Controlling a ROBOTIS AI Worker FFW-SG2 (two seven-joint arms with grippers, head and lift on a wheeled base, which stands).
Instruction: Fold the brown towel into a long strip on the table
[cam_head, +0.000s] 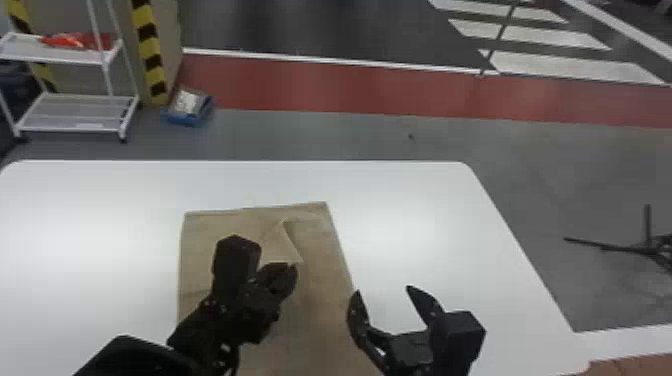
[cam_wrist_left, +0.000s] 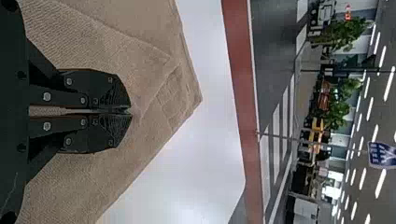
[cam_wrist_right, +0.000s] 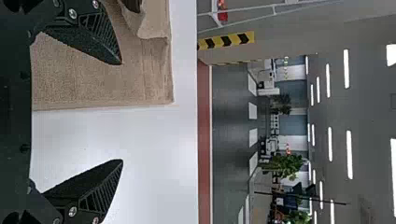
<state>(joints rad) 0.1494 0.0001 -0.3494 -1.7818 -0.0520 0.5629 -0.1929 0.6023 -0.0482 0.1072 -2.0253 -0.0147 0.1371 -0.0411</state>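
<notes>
- Brown towel (cam_head: 320, 310) lies on the white worktop (cam_head: 425, 210) before you, a flap turned over towards its far end.
- Your left gripper (cam_head: 293, 267) is pressed together, pinching that flap.
- Your right gripper (cam_head: 383, 289) is spread wide by the towel's right edge.

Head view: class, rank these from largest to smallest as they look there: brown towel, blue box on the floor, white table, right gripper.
1. White table
2. Brown towel
3. Right gripper
4. Blue box, farther off beyond the table
</notes>
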